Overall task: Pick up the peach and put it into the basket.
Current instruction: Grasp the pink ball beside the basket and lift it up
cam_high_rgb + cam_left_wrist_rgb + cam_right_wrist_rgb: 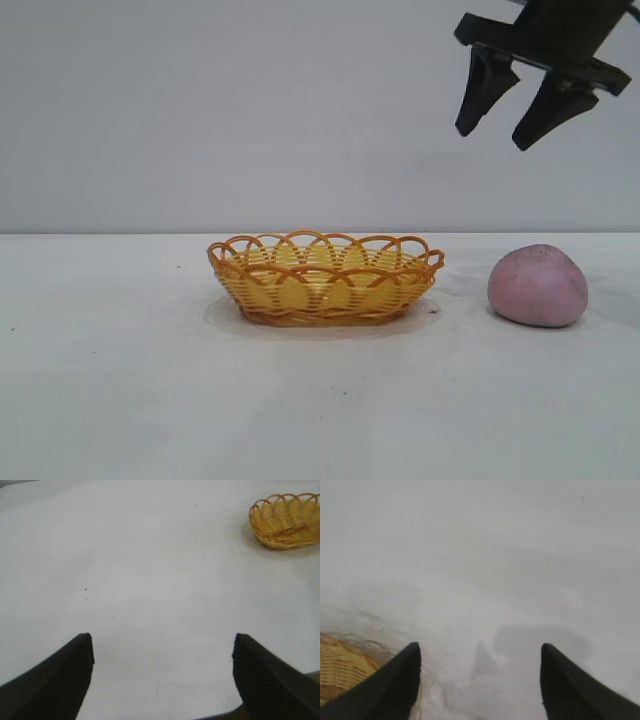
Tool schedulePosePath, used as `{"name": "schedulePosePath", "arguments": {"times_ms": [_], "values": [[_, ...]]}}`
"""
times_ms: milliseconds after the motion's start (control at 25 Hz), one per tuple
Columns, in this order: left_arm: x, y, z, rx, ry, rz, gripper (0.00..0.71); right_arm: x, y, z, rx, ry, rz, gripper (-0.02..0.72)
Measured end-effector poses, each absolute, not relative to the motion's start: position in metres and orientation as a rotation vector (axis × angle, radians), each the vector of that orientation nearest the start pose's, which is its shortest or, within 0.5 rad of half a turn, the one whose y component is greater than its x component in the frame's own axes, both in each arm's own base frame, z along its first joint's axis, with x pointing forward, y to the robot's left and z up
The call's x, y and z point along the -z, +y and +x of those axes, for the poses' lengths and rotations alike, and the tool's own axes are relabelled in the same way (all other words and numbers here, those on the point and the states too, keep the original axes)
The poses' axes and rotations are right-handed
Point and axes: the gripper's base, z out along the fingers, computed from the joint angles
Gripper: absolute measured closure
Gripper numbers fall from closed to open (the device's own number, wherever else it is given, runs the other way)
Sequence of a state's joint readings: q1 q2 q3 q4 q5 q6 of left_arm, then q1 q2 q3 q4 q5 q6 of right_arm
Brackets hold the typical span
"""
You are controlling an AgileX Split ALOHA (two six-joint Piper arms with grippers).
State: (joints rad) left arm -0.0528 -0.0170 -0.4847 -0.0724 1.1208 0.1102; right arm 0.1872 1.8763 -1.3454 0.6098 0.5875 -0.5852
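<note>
The pink-mauve speckled peach (537, 286) rests on the white table at the right, a short way from the basket (326, 277), which is a shallow yellow-orange wicker oval at the centre. High above the peach and slightly left of it hangs my right gripper (494, 139), open and holding nothing. In the right wrist view this gripper (480, 655) frames bare table, with an edge of the basket (340, 667) at the side. My left gripper (162, 645) is open over bare table, with the basket (286, 521) far off. The peach is out of both wrist views.
The white table (150, 380) spreads wide around the basket and peach. A plain pale wall (200, 100) stands behind it. The table's edge (220, 715) shows close to my left gripper in the left wrist view.
</note>
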Motion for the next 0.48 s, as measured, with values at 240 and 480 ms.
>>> {"name": "schedulePosePath", "arguments": {"times_ms": [240,480], "values": [[-0.268,-0.005,-0.009,0.053,2.093,0.177,0.17,-0.232,0.101,0.389,-0.402,2.469,-0.533,0.275],[-0.268,-0.006,-0.009,0.042,2.094,0.159,0.17,-0.233,0.101,0.38,-0.402,2.528,-0.617,0.275]]}}
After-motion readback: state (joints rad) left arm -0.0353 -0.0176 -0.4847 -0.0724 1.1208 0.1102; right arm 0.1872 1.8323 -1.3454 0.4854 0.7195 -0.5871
